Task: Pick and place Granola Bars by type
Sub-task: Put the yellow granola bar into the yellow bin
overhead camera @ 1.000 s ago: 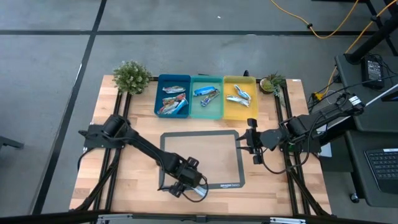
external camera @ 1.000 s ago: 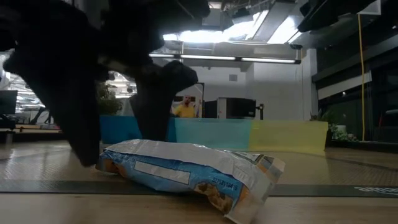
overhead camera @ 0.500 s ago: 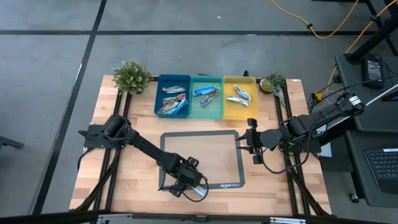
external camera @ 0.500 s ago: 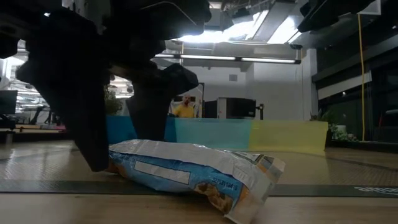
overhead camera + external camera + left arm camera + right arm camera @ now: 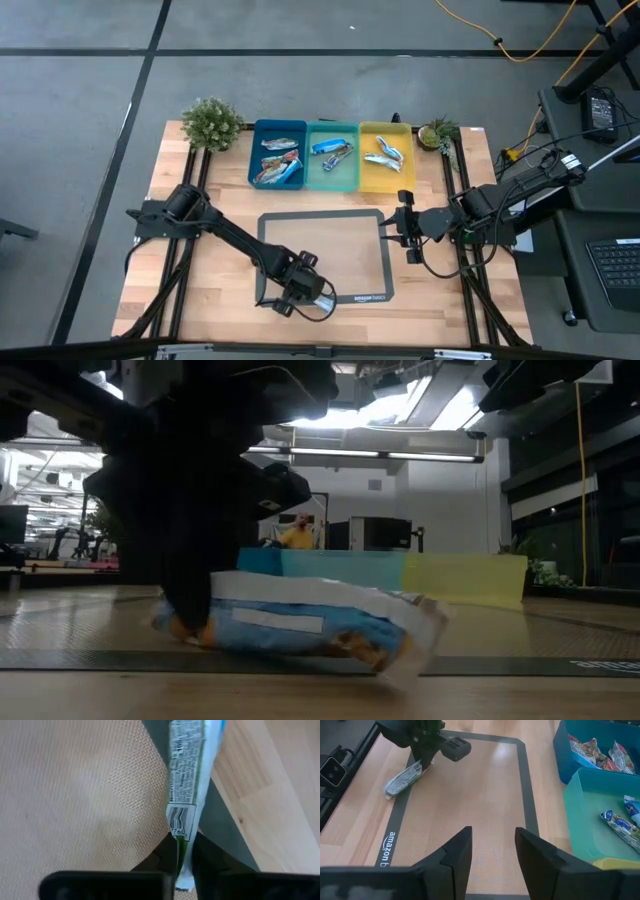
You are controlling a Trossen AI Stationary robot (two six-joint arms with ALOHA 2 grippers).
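left wrist view: left gripper (image 5: pixel 184 851) fingers pinch one end of a granola bar (image 5: pixel 186 780), light crinkly slippery foil, likely to droop; right gripper (image 5: pixel 492 851) fingers spread, idle.

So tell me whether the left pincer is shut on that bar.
Shut on the bar: the left pincer pinches the wrapper's edge at the mat's border.

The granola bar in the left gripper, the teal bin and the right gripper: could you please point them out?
granola bar (image 5: pixel 402 779), right wrist view, middle of wrapper.
teal bin (image 5: pixel 332 181), high view, bare floor.
right gripper (image 5: pixel 492 845), right wrist view, between its fingertips.
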